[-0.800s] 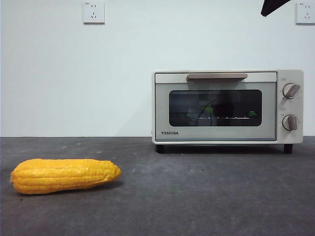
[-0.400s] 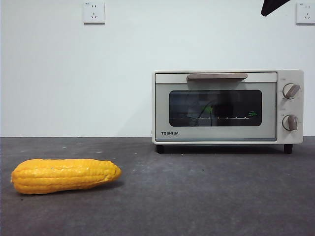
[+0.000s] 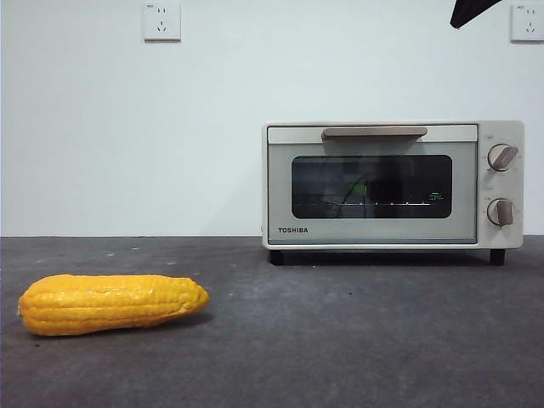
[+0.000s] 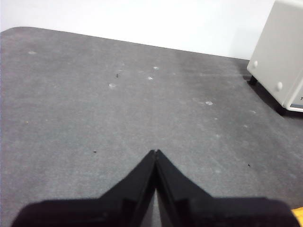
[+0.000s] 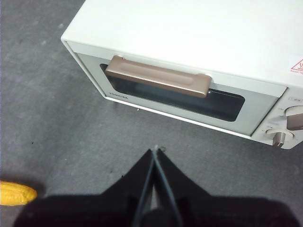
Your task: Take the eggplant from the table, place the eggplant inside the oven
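The cream-white oven [image 3: 382, 228] stands at the back right of the dark grey table [image 3: 357, 340] with its glass door closed. No eggplant lies on the table; only a small green patch [image 3: 359, 189] shows behind the dark glass, and I cannot make out more. My right gripper [image 5: 155, 149] is shut and empty, hovering above the table in front of the oven [image 5: 199, 38] and its beige handle [image 5: 158, 81]. My left gripper [image 4: 155, 152] is shut and empty over bare table, with the oven's side [image 4: 284, 56] off to one side.
A yellow-orange corn cob [image 3: 110, 303] lies on the table at the front left; its tip [image 5: 14, 193] shows in the right wrist view. A black arm tip [image 3: 472, 10] pokes in at the top right corner. Wall sockets [image 3: 161, 21] sit high on the white wall.
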Robot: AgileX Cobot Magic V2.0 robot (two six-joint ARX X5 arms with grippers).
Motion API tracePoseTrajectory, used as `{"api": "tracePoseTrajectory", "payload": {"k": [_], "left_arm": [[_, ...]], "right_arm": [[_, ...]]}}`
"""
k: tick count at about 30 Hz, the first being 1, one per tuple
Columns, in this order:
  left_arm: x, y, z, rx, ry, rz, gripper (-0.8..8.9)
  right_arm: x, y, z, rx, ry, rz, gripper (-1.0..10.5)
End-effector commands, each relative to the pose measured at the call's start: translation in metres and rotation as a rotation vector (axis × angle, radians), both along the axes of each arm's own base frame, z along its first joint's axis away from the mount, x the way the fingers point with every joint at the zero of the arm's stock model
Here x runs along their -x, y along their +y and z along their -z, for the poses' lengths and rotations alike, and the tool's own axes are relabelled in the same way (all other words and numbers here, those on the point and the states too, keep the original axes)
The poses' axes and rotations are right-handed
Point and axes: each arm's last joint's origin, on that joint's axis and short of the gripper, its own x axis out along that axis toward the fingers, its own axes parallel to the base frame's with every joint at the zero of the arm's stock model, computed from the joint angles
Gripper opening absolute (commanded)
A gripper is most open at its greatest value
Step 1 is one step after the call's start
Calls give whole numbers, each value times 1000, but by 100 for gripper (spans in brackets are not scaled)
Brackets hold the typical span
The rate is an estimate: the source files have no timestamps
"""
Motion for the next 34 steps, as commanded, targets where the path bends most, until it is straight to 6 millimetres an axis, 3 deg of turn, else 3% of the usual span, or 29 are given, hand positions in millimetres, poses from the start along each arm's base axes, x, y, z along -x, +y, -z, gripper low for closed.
{"api": "tracePoseTrajectory", "payload": {"k": [1,22,28,34], "left_arm": [[-1,0,3,10,8,4,-4],[-3,0,6,11,48,4,-4],[-3,0,6,11,49,4,-4],[-3,0,6,11,49,4,-4]], "right_arm": [[-1,0,2,3,0,-4,1],[5,-3,-4,46,-38,18,1],[48,-12,-35,65,-181,56,1],[113,-31,-67,28,-369,107,1]]}}
